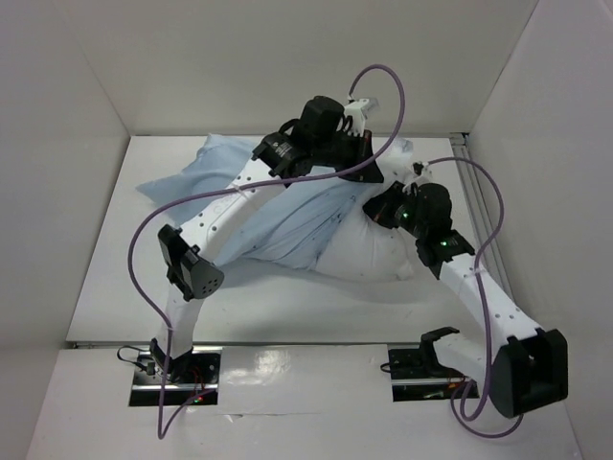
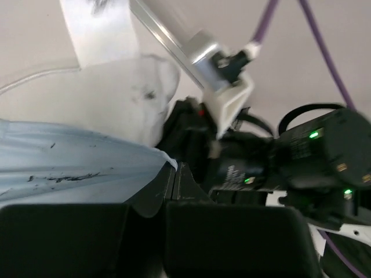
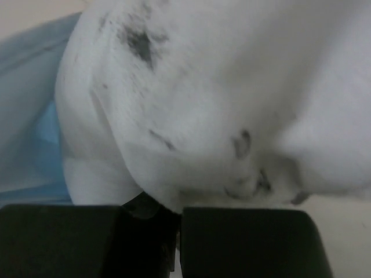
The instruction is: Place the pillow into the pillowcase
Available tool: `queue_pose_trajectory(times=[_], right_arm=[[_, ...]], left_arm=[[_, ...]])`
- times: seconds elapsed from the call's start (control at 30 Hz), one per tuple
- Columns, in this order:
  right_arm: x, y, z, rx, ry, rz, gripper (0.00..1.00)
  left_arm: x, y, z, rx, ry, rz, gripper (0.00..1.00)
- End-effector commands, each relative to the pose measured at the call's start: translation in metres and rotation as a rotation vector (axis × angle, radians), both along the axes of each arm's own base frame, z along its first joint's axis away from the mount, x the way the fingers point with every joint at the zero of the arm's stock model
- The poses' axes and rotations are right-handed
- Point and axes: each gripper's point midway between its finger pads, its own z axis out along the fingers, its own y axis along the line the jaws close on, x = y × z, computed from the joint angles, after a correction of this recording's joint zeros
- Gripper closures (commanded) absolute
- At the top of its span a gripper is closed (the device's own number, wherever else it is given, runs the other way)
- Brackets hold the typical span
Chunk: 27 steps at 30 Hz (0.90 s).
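Surface (image 1: 287,297): white, walled on three sides; it carries the pillow and the cloth over it.

Pillowcase (image 1: 287,225): light blue, wrinkled, with dark specks. It lies over the left part of the pillow and trails away from it to the far left. In the left wrist view its edge (image 2: 87,168) runs in front of the pillow's corner.

Pillow (image 1: 369,254): white and stuffed, lying right of the surface's middle. Its right part shows bare and its left part is under the blue cloth. It fills the right wrist view (image 3: 220,104), marked with dark smudges.

Left hand (image 1: 369,163): at the pillow's far edge. Its fingers are pressed together (image 2: 166,200), pinching the pillowcase's edge, with the pillow's white corner (image 2: 122,98) just behind.

Right hand (image 1: 388,203): just beside the left hand, on the pillow's bare far-right part. It is squeezed closed (image 3: 178,217) on a fold of the pillow, with blue cloth (image 3: 35,116) to its left.
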Motion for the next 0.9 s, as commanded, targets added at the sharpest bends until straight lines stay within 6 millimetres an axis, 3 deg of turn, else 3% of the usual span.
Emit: queue_pose_trajectory(times=[0.0,0.07,0.17,0.2,0.23,0.27,0.33,0.37,0.43,0.47,0.5,0.53,0.57,0.6,0.63,0.67,0.7,0.73,0.77,0.83,0.87], right_arm=[[-0.004,0.043,-0.046,0.110,0.109,0.123,1.00],[-0.001,0.044,-0.066,0.100,0.148,0.120,1.00],[0.004,0.029,-0.076,0.075,0.164,0.039,1.00],[0.009,0.022,-0.076,0.091,0.174,-0.005,1.00],[0.022,0.008,-0.068,0.132,0.147,-0.065,1.00],[0.029,0.003,-0.069,0.171,0.148,-0.095,1.00],[0.046,-0.002,-0.071,0.238,0.159,-0.088,1.00],[0.057,0.003,-0.057,0.246,0.144,-0.066,1.00],[0.068,0.003,-0.060,0.202,0.164,-0.048,1.00],[0.074,0.004,-0.062,0.182,0.195,-0.047,0.98],[0.075,0.003,-0.060,0.169,0.192,-0.043,0.82],[0.073,0.005,-0.054,0.154,0.173,-0.020,0.30],[0.071,0.000,-0.050,0.141,0.181,-0.026,0.16],[0.065,-0.006,-0.041,0.104,0.167,-0.042,0.02],[0.066,-0.008,-0.042,0.087,0.157,-0.047,0.01],[0.058,-0.011,-0.027,0.070,0.136,-0.054,0.00],[0.056,-0.018,-0.019,0.055,0.117,-0.070,0.00],[0.052,-0.024,-0.017,0.021,0.106,-0.089,0.00],[0.042,-0.029,-0.012,0.012,0.112,-0.095,0.00],[0.036,-0.032,-0.005,-0.005,0.102,-0.100,0.00],[0.031,-0.037,-0.003,-0.012,0.094,-0.108,0.00]], left_arm=[[-0.055,-0.062,0.056,-0.304,0.016,-0.294,1.00],[-0.047,-0.064,0.041,-0.268,0.020,-0.258,1.00],[-0.013,-0.053,0.013,-0.169,-0.012,-0.119,0.98],[0.014,-0.040,0.000,-0.097,-0.077,-0.022,0.77],[0.029,-0.027,0.000,-0.044,-0.123,0.040,0.63],[0.047,-0.015,-0.025,0.049,-0.120,0.103,0.53],[0.075,0.029,-0.060,0.213,-0.098,0.220,0.37],[0.074,0.043,-0.053,0.228,-0.105,0.235,0.28],[0.074,0.069,-0.042,0.287,-0.167,0.307,0.20],[0.067,0.080,-0.052,0.342,-0.169,0.327,0.13],[0.057,0.100,-0.020,0.323,-0.228,0.364,0.13],[0.047,0.114,-0.018,0.373,-0.244,0.391,0.12],[0.037,0.126,-0.022,0.419,-0.245,0.402,0.10],[0.024,0.155,-0.018,0.467,-0.241,0.466,0.10],[0.019,0.167,0.002,0.435,-0.265,0.511,0.12],[0.010,0.181,-0.024,0.498,-0.223,0.532,0.14],[0.003,0.195,-0.032,0.516,-0.202,0.573,0.17],[-0.011,0.211,-0.024,0.468,-0.189,0.634,0.21],[-0.025,0.221,-0.074,0.556,-0.130,0.634,0.23],[-0.028,0.236,-0.102,0.532,-0.099,0.742,0.24],[-0.042,0.258,-0.142,0.570,-0.047,0.846,0.21]])
